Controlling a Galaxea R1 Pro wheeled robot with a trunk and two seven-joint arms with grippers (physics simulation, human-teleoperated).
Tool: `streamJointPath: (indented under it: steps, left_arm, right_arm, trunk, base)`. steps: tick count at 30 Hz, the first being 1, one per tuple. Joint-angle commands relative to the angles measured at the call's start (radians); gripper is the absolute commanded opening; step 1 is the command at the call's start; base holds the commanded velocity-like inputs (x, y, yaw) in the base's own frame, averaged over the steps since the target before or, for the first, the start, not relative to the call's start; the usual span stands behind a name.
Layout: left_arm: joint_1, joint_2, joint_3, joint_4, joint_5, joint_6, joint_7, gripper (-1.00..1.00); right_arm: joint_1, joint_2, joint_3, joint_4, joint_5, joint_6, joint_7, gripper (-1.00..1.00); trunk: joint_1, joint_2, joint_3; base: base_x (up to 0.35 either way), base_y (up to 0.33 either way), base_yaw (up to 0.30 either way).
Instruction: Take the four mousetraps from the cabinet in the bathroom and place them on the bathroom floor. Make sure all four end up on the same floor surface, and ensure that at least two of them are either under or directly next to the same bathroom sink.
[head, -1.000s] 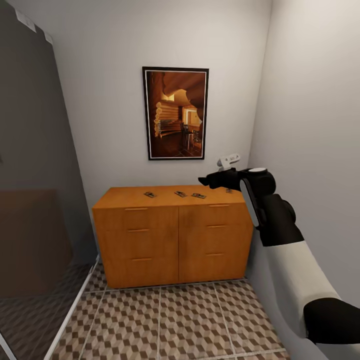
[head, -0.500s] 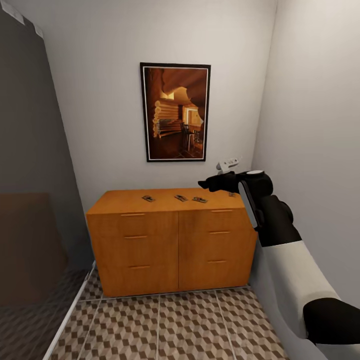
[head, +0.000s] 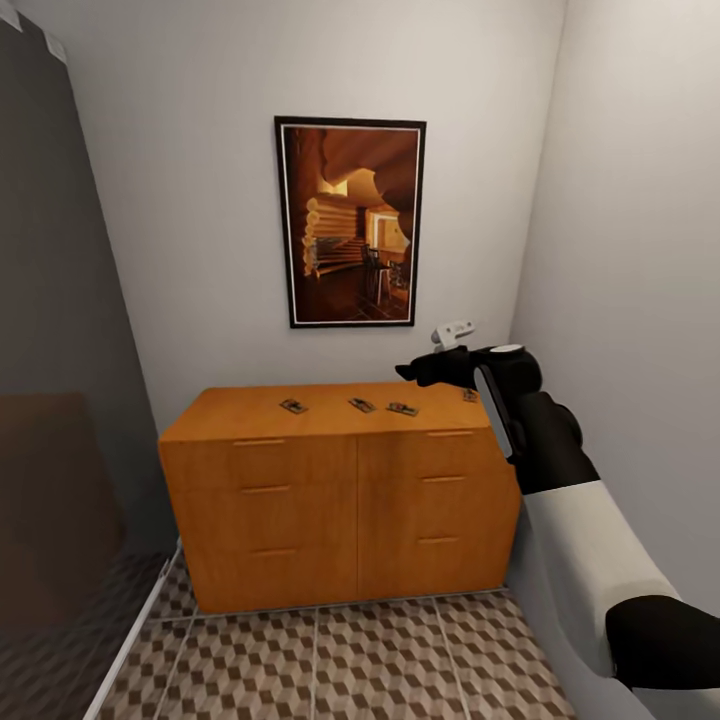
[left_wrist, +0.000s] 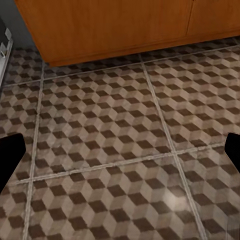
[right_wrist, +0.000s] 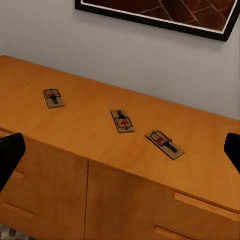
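Step in hand, judged from the layout: reach for the first pickup. Four mousetraps on top of the cabinet (head: 340, 490), none yet on the bathroom floor (head: 380, 660). Three in a row toward the back of the top: left mousetrap (right_wrist: 53, 97), middle mousetrap (right_wrist: 122, 121), right mousetrap (right_wrist: 164, 144); a fourth mousetrap (head: 469, 396) near the right end, partly hidden behind the right arm, so its lie cannot be read. Right gripper (head: 412, 371) raised above the cabinet top toward its right half, fingers wide apart with nothing between them. Left gripper (left_wrist: 120, 150) low over the floor tiles in front of the cabinet base, jaws likewise spread and empty. For a clean grasp: pick the nearest board, probably the right one of the row, descend from above, rotate the wrist so the fingers close across the short width, not along the length. Avoid the wire bar and red mark at the centre; pinch the bare wood edges. Boards thin and flat — expect fingertips to scrape the top, so approach slowly and level. Orientation in the right wrist view: left and middle boards with long axes running roughly front to back, slightly skewed; right board turned diagonally — one end toward the wall, the other toward the front right corner.
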Motion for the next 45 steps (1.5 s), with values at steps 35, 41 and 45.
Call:
streamJointPath:
  steps: [35, 41, 45]
  left_arm:
    - [-0.001, -0.012, -0.006, 0.014, 0.002, -0.003, 0.000, 1.00]
    - [-0.001, -0.012, -0.006, 0.015, 0.002, -0.003, 0.000, 1.00]
    - [-0.001, -0.012, -0.007, 0.015, 0.002, -0.003, 0.000, 1.00]
  right_arm:
    - [0.001, 0.001, -0.002, 0.208, 0.009, -0.162, 0.073, 1.00]
    - [0.001, 0.001, -0.003, 0.210, 0.009, -0.164, 0.143, 1.00]
    - [0.001, -0.001, -0.004, 0.211, 0.010, -0.164, 0.190, 1.00]
  trunk:
    - [0.000, 0.000, -0.001]
    - [0.000, 0.000, -0.001]
    - [0.000, 0.000, -0.001]
  base:
    - [0.014, 0.000, 0.000]
    - [0.000, 0.000, 0.000]
    - [0.000, 0.000, 0.000]
